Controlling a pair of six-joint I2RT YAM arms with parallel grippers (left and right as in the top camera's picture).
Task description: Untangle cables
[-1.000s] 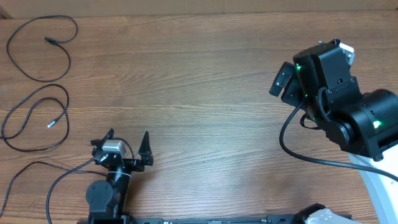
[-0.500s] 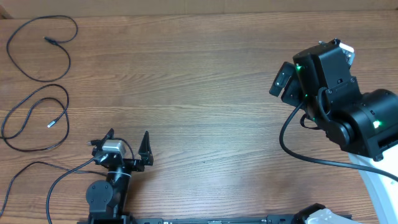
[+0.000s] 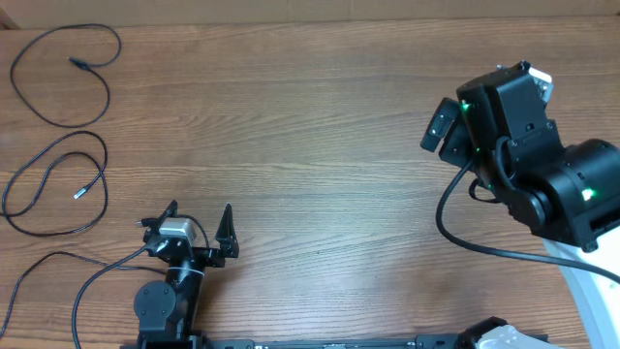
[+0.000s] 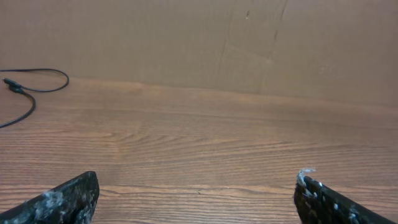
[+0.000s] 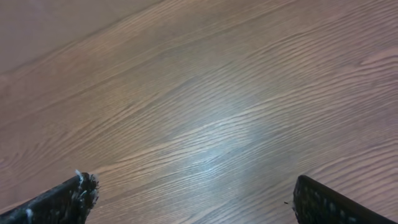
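Two thin black cables lie apart at the table's far left in the overhead view. One is a loop at the top left with a dark plug (image 3: 77,63). The other loops below it and ends in a silvery plug (image 3: 79,194). The upper cable's end also shows in the left wrist view (image 4: 37,88). My left gripper (image 3: 199,211) is open and empty near the front edge, right of the cables; its fingertips (image 4: 68,196) hang over bare wood. My right gripper (image 3: 441,131) is open and empty at the right, with only wood between its fingertips (image 5: 329,202).
Thicker black arm wiring (image 3: 58,260) curls from the left arm's wrist toward the front left edge. A brown cardboard wall (image 4: 249,43) stands along the table's far edge. A white object (image 3: 504,337) sits at the front right corner.
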